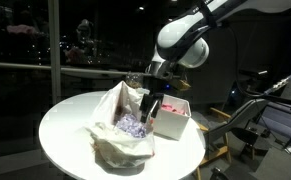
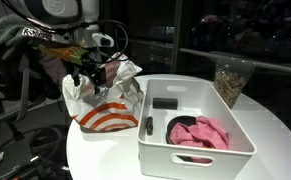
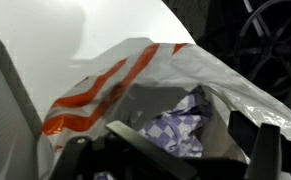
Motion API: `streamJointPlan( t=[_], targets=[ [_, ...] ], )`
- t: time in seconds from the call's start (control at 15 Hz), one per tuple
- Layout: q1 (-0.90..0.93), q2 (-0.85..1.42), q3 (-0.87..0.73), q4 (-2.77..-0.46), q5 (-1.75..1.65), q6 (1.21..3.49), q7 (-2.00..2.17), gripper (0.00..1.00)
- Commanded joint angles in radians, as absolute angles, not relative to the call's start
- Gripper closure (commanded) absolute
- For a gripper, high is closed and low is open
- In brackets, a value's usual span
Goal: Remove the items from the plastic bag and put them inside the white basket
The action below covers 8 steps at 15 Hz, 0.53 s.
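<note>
so the pincer (image 3: 175,165) sits right at the mouth of the white plastic bag with red-orange stripes (image 3: 135,70), and in the wrist view its fingers (image 3: 268,150) are spread wide with nothing clamped between them. Sitting in the gap, deeper in the bag, is a purple-and-white checked cloth (image 3: 180,125), but I can't tell if the fingertips actually touch it

In both exterior views the pincer (image 1: 151,103) (image 2: 89,76) points down into the top opening of the bag (image 1: 120,135) (image 2: 105,110), which is crumpled and standing up on its own. You can see a bit of the purple cloth (image 1: 133,125) through the opening from one side

Just beside the bag is the white rectangular plastic basket (image 2: 235,125) (image 1: 175,125), and the two look like they're touching or nearly so. Inside the basket there's a bunched-up pink cloth (image 2: 200,133) at the near end, with a small black flat object (image 2: 165,102) toward the far end. There's another thin dark thing along the basket's side wall, too small to make out

Everything sits on a round white surface (image 1: 65,125) (image 2: 105,155). Behind the basket, near the edge, stands a clear glass (image 2: 230,80) with something brownish in it. The white robot arm (image 1: 185,40) comes down from above, and the background is dark windows
</note>
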State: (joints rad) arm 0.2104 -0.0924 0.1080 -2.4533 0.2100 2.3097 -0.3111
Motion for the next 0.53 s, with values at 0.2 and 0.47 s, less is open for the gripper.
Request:
streamJointPlan(
  t=[0.2,0.47],
  targets=[
    [0.22,0.082,0.183,-2.324,0.084,2.493,-0.29,0.0],
    [0.199,0.242,0.189,-2.276,0.083,2.557,-0.316,0.0]
  ],
)
